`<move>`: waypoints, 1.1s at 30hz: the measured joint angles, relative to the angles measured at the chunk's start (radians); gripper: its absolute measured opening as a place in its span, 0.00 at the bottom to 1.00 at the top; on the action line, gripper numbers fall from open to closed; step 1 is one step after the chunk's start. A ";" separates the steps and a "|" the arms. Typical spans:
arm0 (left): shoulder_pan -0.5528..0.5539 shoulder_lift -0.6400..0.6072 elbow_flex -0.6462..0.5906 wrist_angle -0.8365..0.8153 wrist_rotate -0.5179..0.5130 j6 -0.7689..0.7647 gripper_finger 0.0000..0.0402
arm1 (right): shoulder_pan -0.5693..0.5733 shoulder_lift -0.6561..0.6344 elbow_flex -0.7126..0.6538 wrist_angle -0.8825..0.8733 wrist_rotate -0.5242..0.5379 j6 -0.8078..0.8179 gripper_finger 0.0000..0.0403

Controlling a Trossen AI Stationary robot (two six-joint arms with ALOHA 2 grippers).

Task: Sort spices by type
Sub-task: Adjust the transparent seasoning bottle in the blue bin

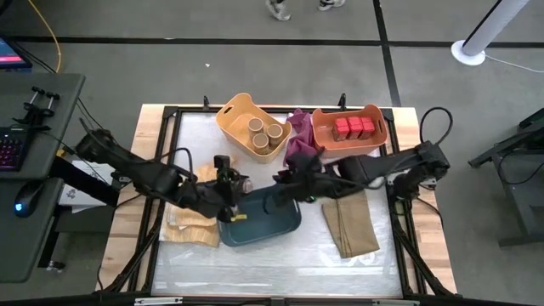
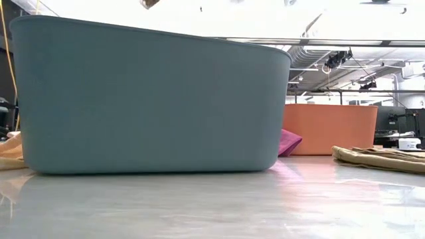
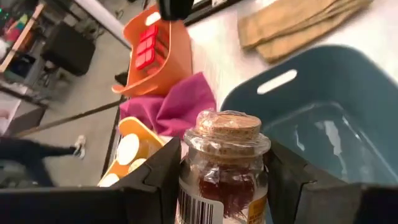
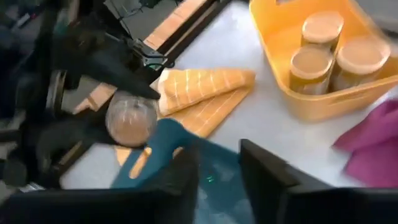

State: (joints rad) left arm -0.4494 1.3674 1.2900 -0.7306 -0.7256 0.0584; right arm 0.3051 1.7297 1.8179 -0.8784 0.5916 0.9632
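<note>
A small glass jar [image 3: 224,163] with a cork top and reddish-brown spice inside is up in the air, with my left gripper [image 1: 230,184] shut on it over the left rim of the teal bin [image 1: 259,218]. My right gripper [image 4: 219,177] hovers over the same bin from the right, slightly open with nothing between its fingers. Three tan cylinders [image 1: 264,134] stand in the yellow bin [image 1: 231,114]. Red tins [image 1: 354,128] sit in the orange bin [image 1: 374,141]. My left gripper pinches the jar's glass body [image 3: 186,180] below its shoulder, one finger on each side. The fingers [image 3: 158,177] come slanting down from the table's left. The jar is tipped well over in the hold, cork pointing sideways, lifted clear above the teal bin.
A magenta cloth [image 1: 301,141] lies between the yellow and orange bins. A folded tan cloth [image 1: 350,226] lies right of the teal bin, and a yellow striped cloth [image 1: 190,228] lies left of it. The teal bin's wall [image 2: 146,99] fills most of the low view.
</note>
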 joint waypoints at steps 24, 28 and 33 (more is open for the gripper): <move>0.053 0.044 0.000 -0.016 -0.070 -0.055 0.36 | -0.076 0.116 0.000 0.279 -0.168 0.064 0.72; 0.064 0.044 0.000 0.012 -0.070 -0.054 0.36 | -0.076 0.116 0.000 0.288 -0.130 0.060 0.72; 0.064 0.044 0.000 0.107 -0.069 0.001 0.36 | -0.084 0.133 0.000 0.312 -0.112 0.068 0.72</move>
State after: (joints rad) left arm -0.3855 1.4109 1.2896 -0.6234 -0.7945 0.0598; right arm 0.2214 1.8629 1.8179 -0.5662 0.4796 1.0315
